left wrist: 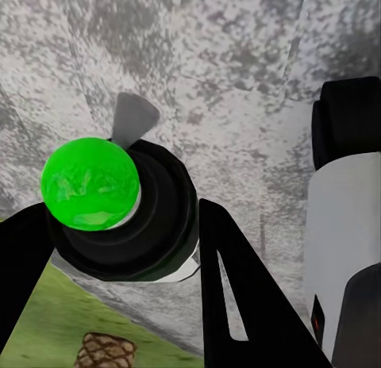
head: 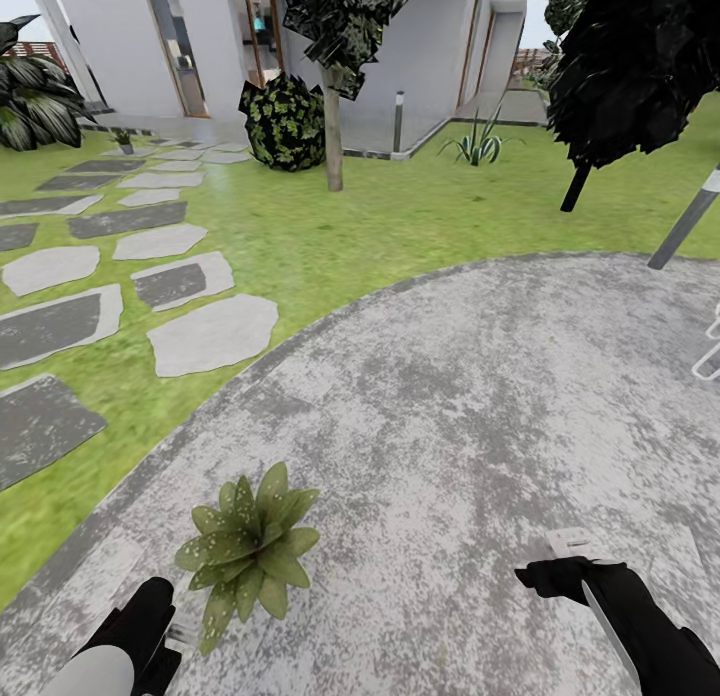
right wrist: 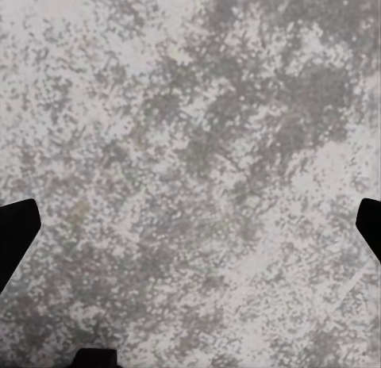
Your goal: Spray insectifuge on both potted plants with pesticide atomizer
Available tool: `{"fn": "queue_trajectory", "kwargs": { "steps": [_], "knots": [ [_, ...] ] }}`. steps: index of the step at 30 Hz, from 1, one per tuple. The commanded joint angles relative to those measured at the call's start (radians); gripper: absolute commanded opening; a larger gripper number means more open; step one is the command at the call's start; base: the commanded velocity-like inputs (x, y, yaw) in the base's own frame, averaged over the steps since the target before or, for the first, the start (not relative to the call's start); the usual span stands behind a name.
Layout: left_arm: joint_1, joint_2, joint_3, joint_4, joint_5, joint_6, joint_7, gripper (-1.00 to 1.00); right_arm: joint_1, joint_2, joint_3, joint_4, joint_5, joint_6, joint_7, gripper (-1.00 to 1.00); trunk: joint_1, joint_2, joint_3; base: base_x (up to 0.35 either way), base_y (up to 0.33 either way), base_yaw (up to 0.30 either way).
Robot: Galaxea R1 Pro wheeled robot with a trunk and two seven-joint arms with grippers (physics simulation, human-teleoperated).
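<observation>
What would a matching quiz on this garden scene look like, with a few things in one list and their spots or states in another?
Things:
1. potted plant
2. pesticide atomizer
3. stepping stones
4. right gripper

Places or states:
A. set in the green lawn beside the patio
B. held between the jaws of the left gripper
C. open, holding nothing, over bare gravel
D. standing on the grey gravel patio near its edge, close in front of the left arm

Pairs: 1-D, 2-B, 3-A, 4-C
</observation>
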Motion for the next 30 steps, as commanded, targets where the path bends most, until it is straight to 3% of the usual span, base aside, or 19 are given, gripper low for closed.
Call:
{"fn": "queue_trajectory", "kwargs": {
  "steps": [1, 18, 30],
  "knots": [
    [-0.001, -0.001, 0.006, -0.002, -0.011, 0.001, -0.009, -1.0, 0.0, 0.0, -0.002, -0.001, 0.005, 0.004, 0.007, 1.0, 0.0, 0.0, -0.001, 0.0, 0.0, 0.0],
    [-0.001, -0.001, 0.007, -0.002, -0.011, 0.001, -0.009, -1.0, 0.0, 0.0, -0.003, -0.001, 0.004, 0.004, 0.007, 1.0, 0.0, 0.0, -0.001, 0.09, -0.138, 0.0],
    [-0.001, 0.0, 0.007, -0.002, -0.011, 0.001, -0.009, -1.0, 0.0, 0.0, -0.003, -0.001, 0.004, 0.004, 0.007, 1.0, 0.0, 0.0, -0.003, 0.091, -0.291, 0.053]
  ]
}}
